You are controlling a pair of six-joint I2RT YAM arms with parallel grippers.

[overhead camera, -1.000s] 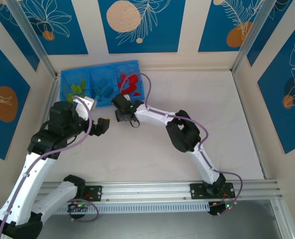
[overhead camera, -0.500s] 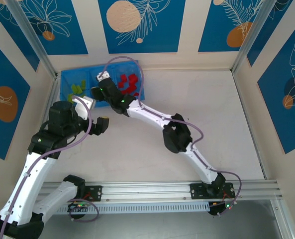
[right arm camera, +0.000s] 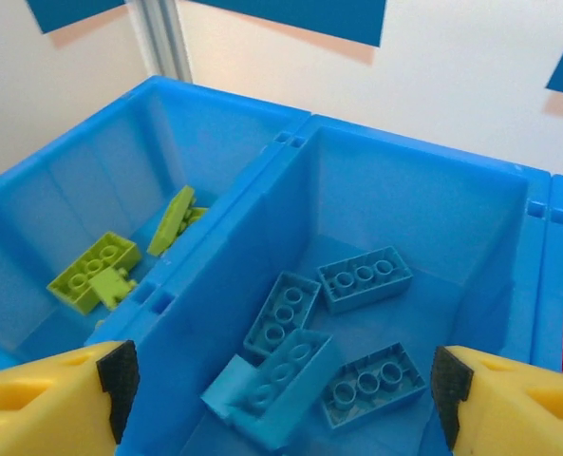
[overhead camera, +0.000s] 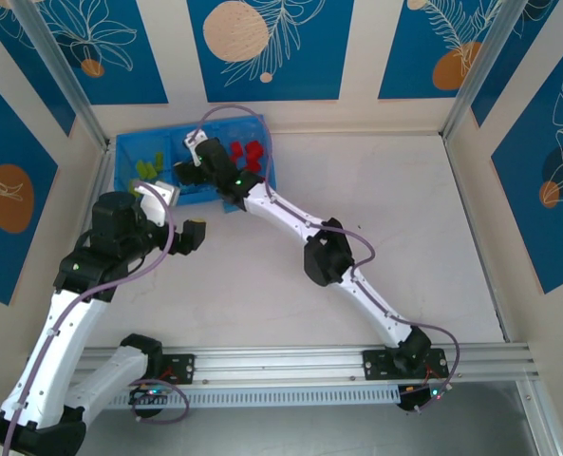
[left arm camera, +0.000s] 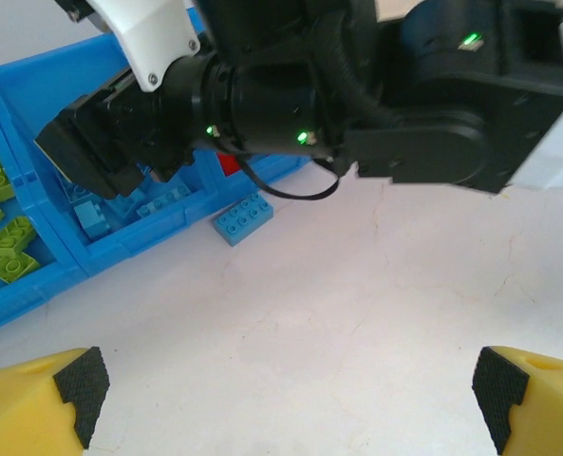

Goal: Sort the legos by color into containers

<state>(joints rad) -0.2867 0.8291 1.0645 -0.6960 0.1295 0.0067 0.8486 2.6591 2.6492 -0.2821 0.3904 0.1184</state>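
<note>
R arm [overhead camera: 290, 223] swung far-left to over mid compartment [right arm camera: 423, 204]; R gripper [right arm camera: 283, 380] spread, empty, so drop prob done. Blue brick [left arm camera: 243, 217] lies just outside tray [left arm camera: 158, 231], near side; L gripper [left arm camera: 286, 380] spread, nearby.

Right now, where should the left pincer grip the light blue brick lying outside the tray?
Probably from straight above, across the two short ends of the light blue brick: it lies flat, studs up, one long side close along the tray wall, leaving a finger little room there.
</note>
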